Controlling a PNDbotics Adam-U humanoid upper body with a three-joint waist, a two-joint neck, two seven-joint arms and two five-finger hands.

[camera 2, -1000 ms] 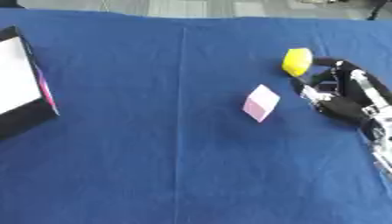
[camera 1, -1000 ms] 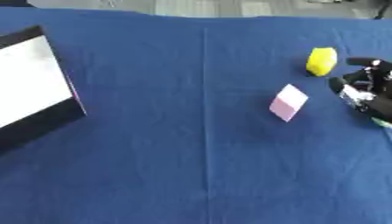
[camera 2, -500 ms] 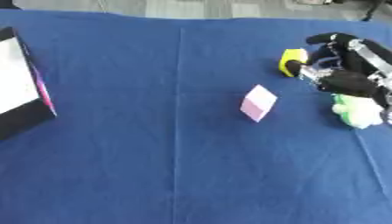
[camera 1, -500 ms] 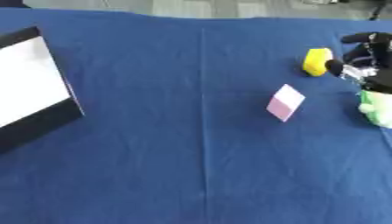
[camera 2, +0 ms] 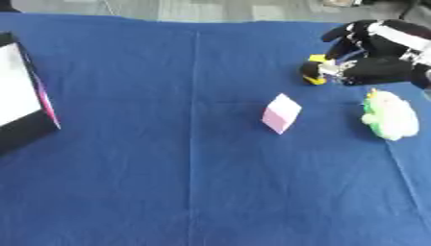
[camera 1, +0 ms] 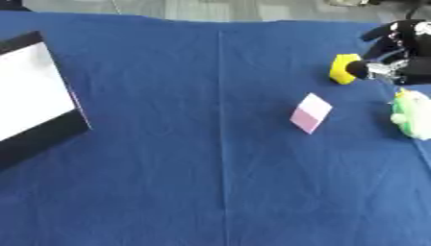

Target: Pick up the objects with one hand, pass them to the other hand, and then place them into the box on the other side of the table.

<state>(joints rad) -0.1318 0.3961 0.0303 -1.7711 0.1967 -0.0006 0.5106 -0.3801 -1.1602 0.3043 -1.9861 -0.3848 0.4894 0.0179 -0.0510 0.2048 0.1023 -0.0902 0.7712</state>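
Observation:
A yellow block [camera 1: 342,70] lies on the blue tablecloth at the far right. My right hand [camera 2: 377,56] hovers just right of it, open, with a fingertip [camera 1: 357,69] in the air above the block and another finger raised above it. A pink block [camera 1: 310,113] lies tilted near the middle right, apart from the hand. A green and white plush toy [camera 2: 389,115] rests below the hand at the right edge. The black box with a white inside [camera 1: 44,136] stands at the left edge. My left hand shows in neither view.
The blue cloth [camera 1: 168,182] covers the whole table, with a crease line running down its middle. A grey floor strip runs along the far edge.
My right hand has moved up and away from the plush toy, uncovering it, and now hovers high by the yellow block. The pink block has stayed in place.

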